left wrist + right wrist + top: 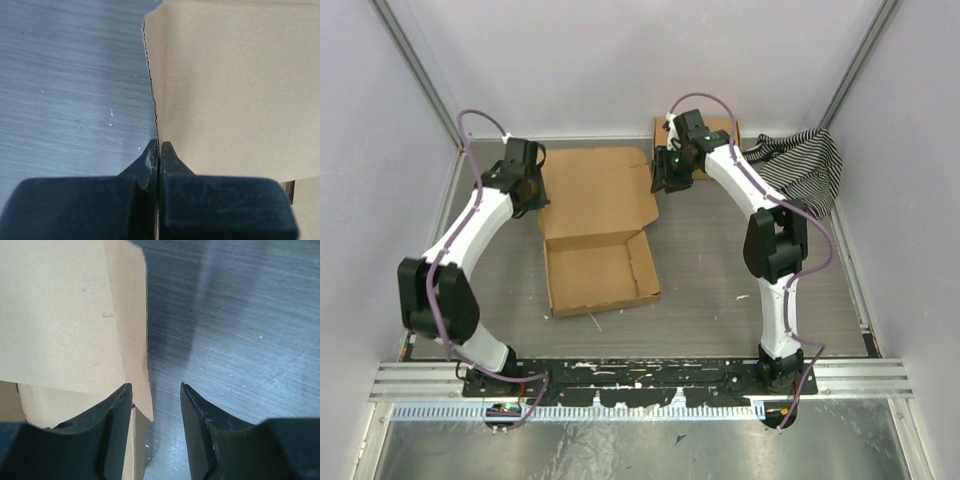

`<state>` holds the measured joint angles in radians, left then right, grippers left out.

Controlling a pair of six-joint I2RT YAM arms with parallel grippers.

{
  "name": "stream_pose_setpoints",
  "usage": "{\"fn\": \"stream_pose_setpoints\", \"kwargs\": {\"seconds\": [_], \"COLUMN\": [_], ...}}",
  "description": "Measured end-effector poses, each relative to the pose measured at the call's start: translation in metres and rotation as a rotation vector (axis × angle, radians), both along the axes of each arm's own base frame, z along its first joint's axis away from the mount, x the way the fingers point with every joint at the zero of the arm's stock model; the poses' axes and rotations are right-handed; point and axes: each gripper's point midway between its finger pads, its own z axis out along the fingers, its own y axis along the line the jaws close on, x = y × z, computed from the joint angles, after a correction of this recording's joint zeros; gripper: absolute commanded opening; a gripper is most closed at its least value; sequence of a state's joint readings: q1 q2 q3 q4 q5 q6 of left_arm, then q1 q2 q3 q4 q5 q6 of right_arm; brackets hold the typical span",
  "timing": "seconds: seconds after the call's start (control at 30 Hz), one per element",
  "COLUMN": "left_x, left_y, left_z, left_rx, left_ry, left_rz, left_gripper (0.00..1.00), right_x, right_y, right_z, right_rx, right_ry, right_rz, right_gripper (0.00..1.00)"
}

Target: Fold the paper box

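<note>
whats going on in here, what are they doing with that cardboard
The robot is folding a brown paper box. The near half already stands up as a shallow tray, and the lid is open behind it. The left pincer is shut on the lid's left edge. The right pincer is open at the lid's right side flap, with the flap's corner between its fingers but not clamped.
</note>
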<state>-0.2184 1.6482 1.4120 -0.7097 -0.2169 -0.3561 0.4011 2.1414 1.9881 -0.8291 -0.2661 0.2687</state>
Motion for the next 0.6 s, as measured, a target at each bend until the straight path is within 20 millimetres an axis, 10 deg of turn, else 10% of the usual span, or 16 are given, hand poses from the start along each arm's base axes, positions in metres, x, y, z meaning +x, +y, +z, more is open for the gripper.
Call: {"fn": "stream_pose_setpoints", "kwargs": {"seconds": [0.3, 0.6], "left_x": [-0.017, -0.008], "left_y": [-0.01, -0.038], "left_z": [0.026, 0.032], "left_rx": [-0.079, -0.171], "left_ry": [-0.349, -0.449], "left_rz": [-0.138, -0.27], "left_gripper": [0.0, 0.0], "right_x": [0.005, 0.021], "right_y": [0.0, -0.001], "right_z": [0.022, 0.044], "right_rx": [0.033, 0.004], "right_ry": [-0.078, -0.199], "right_rz": [0.097, 0.157], "right_gripper": [0.68, 0.56]}}
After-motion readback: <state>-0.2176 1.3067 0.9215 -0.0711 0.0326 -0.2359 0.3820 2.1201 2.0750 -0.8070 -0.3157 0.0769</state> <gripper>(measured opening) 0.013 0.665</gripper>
